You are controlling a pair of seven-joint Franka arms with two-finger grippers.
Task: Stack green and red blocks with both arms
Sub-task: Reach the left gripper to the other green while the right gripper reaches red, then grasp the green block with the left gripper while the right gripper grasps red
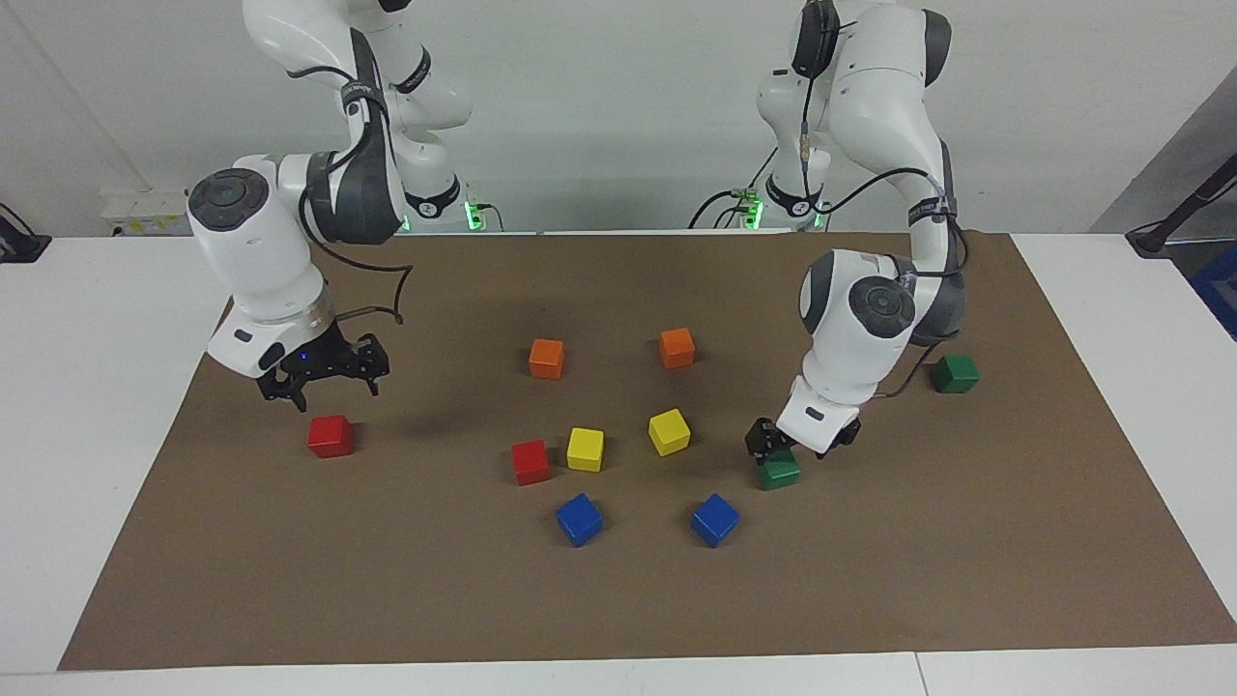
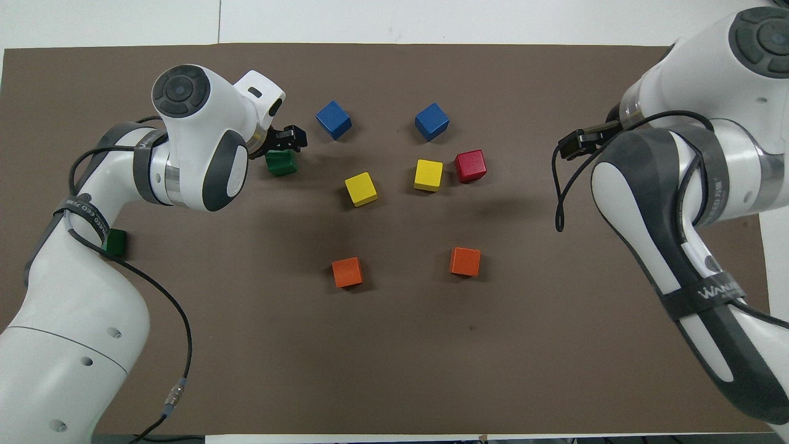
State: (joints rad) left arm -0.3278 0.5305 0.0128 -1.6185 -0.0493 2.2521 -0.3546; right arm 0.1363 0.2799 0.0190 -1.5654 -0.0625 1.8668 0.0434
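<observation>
My left gripper (image 1: 794,445) is open, low over a green block (image 1: 779,472), its fingers at the block's top edges; I cannot tell if they touch. It also shows in the overhead view (image 2: 287,139) above that block (image 2: 282,163). The second green block (image 1: 955,373) lies at the left arm's end of the mat, partly hidden by the arm in the overhead view (image 2: 115,242). My right gripper (image 1: 327,383) is open and empty, well above a red block (image 1: 330,436). The second red block (image 1: 531,461) lies beside a yellow cube.
Two orange cubes (image 1: 546,358) (image 1: 676,347) lie nearer the robots. Two yellow cubes (image 1: 585,449) (image 1: 669,431) lie in the middle, and two blue cubes (image 1: 579,519) (image 1: 715,519) lie farther out. All rest on a brown mat (image 1: 618,599).
</observation>
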